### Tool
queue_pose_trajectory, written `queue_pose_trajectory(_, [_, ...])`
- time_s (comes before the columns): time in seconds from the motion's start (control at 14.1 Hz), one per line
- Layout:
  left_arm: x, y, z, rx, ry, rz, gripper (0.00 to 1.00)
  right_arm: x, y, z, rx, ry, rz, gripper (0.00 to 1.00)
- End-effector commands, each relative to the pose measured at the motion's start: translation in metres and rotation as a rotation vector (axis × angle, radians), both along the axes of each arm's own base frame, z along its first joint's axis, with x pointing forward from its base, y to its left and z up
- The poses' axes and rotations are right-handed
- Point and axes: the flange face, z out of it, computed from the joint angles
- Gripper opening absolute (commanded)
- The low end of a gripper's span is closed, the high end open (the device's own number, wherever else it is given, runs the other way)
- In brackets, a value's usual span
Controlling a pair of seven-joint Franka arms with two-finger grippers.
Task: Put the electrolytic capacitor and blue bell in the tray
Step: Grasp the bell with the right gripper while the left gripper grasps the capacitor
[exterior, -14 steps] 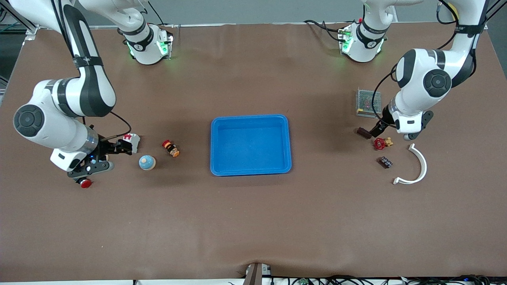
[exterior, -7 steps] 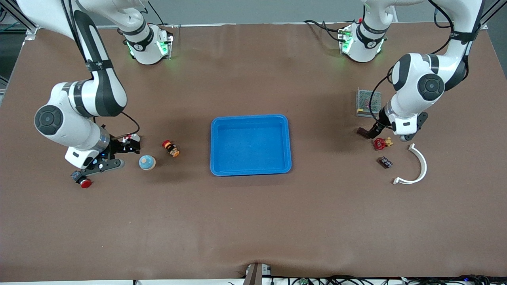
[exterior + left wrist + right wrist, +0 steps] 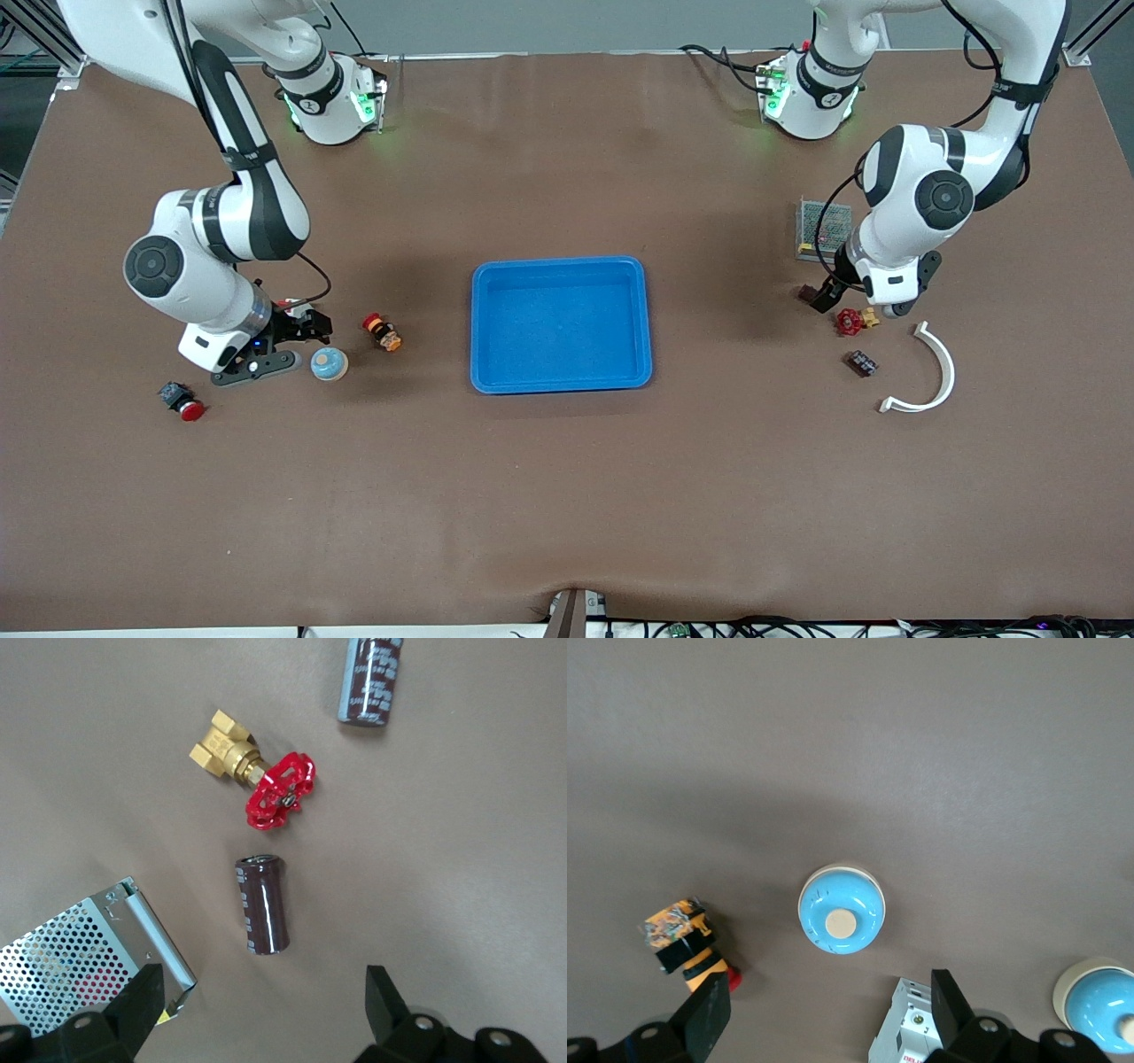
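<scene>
both arms were in the approach step. the right gripper [image 3: 266,354] hung, jaws apart and empty, just beside the blue bell [image 3: 329,363], which sat on the table toward the right arm's end; a second blue bell [image 3: 1099,1005] showed at the right wrist view's edge. the left gripper [image 3: 873,297], jaws apart, hung over the electrolytic capacitor [image 3: 263,905], beside the red-handled valve [image 3: 266,788]. the tray [image 3: 561,263] lay empty between them. next each needed centring, descent and closing. compared with a second earlier, both arms had swung inward toward their targets.
</scene>
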Motion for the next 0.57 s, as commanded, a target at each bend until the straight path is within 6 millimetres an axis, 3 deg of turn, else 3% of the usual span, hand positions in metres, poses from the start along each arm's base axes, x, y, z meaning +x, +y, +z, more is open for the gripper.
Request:
queue_pose_trajectory(0.0, [-0.002,0.003,-0.01,-0.011,-0.002,0.024,1.0,-0.005,0.0,-0.017,0.002,0.002,0.017,1.0])
queue_pose_trajectory(0.5, [-0.003,0.003,-0.05,-0.027,-0.04,0.071,0.97,-0.002,0.006,-0.057,-0.015,-0.013,0.031,1.0])
